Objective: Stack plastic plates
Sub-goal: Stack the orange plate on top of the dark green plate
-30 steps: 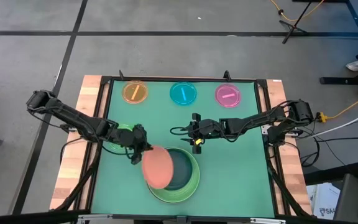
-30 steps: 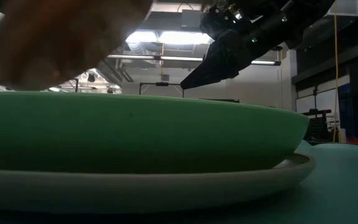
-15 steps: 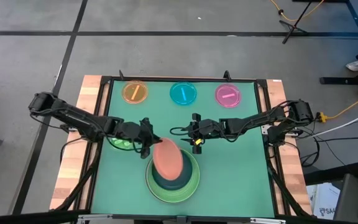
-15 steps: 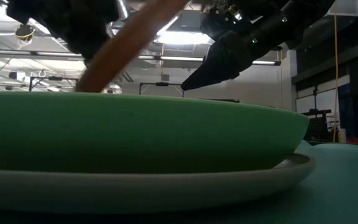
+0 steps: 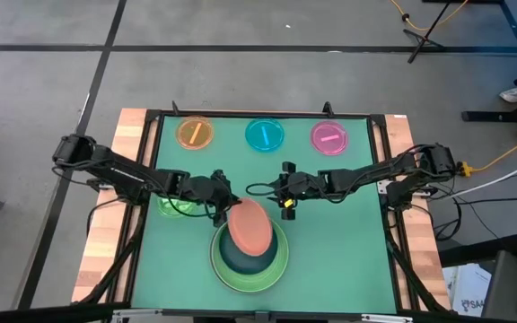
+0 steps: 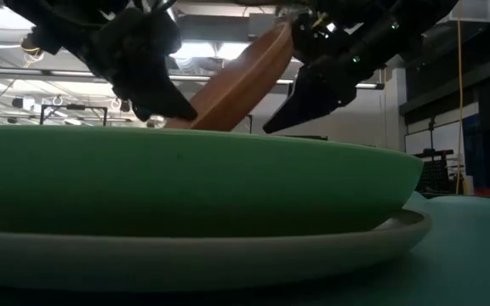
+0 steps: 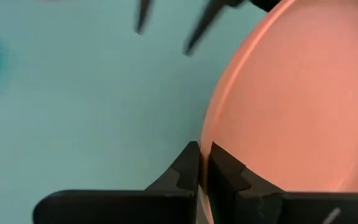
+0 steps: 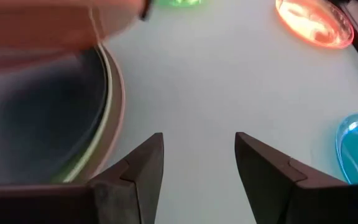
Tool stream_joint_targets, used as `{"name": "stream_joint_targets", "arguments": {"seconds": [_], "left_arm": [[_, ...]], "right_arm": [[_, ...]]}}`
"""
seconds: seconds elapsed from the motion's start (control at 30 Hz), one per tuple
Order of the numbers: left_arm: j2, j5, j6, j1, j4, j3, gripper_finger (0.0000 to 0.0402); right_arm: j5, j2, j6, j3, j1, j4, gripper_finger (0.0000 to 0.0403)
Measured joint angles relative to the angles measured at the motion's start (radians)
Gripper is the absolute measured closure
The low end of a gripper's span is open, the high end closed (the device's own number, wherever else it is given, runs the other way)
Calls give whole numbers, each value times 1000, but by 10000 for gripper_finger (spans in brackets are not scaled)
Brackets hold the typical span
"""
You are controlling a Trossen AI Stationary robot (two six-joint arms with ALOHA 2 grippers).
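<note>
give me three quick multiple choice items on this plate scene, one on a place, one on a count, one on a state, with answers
1. Where is the salmon plate?
A. flat at the table's far edge
B. tilted over the plate stack, in the left end effector
C. on the floor

2. How many small plates sit in the row along the table's far edge?
A. one
B. three
C. five

3. What state is the right end effector in?
A. open, holding nothing
B. shut on the salmon plate
C. shut on the cyan plate

Answers:
1 B: the low view shows the plate slanted above the stack, and the left wrist view shows the fingers pinching its rim.
2 B: orange, cyan and magenta line up there in the high view.
3 A: its wrist view shows spread fingers with bare mat between them.
</note>
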Motion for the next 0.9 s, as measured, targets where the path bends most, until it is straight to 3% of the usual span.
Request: {"name": "stream_joint_targets", "arguments": {"seconds": [0.2, 0.3, 0.57, 0.9], "left_arm": [[22, 156, -56, -18, -10, 0, 391], [21, 182, -72, -39, -21, 0, 391], [72, 70, -46, -83, -28, 0, 387], [100, 80, -46, -66, -35, 0, 337]], "right_arm": [[4, -3, 3, -1, 0, -31, 217], [4, -3, 22, 0, 0, -24, 217], [3, -3, 23, 0, 0, -21, 217], [3, -3, 23, 0, 0, -21, 217]]}}
